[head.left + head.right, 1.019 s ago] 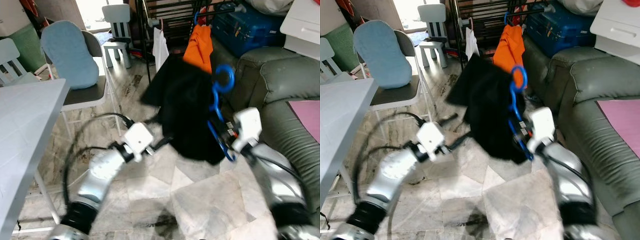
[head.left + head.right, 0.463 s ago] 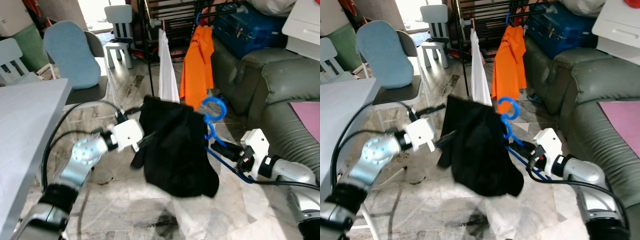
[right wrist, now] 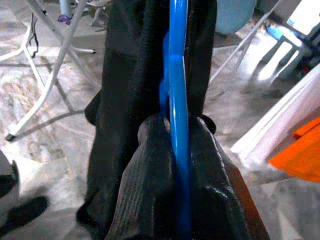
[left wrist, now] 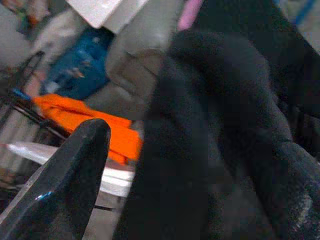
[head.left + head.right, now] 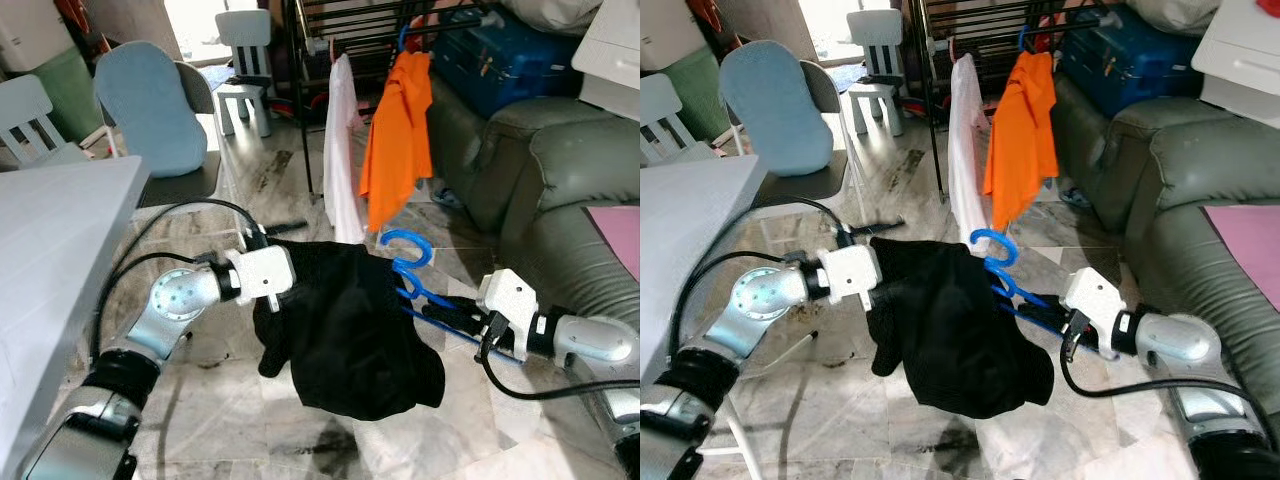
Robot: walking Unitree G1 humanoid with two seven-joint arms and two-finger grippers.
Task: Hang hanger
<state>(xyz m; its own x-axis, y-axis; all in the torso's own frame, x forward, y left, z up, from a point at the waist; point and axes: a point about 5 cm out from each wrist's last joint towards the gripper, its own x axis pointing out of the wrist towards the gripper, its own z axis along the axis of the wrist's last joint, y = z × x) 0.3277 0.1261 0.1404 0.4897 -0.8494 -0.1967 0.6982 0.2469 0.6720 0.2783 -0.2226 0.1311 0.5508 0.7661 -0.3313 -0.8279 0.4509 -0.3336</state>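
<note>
A blue hanger (image 5: 408,250) carries a black garment (image 5: 350,340) that droops low over the tiled floor. My right gripper (image 5: 440,312) is shut on the hanger's lower bar, and in the right wrist view its fingers (image 3: 145,170) clamp the blue bar (image 3: 178,60). My left gripper (image 5: 285,285) is buried in the garment's left shoulder, shut on the cloth; one black finger (image 4: 70,175) shows beside the dark fabric (image 4: 225,150). Behind stands the black clothes rack (image 5: 340,20) with an orange shirt (image 5: 400,130) and a white garment (image 5: 340,150) hanging on it.
A grey sofa (image 5: 560,180) fills the right side, with a blue suitcase (image 5: 510,60) behind it. A white table (image 5: 50,230) is at the left, and a chair with a blue cushion (image 5: 150,110) stands beyond it. A small white chair (image 5: 245,50) is further back.
The hanger and black garment have come down from in front of the orange shirt to a low position. My right arm has dropped a little, uncovering the white garment on the rack.
</note>
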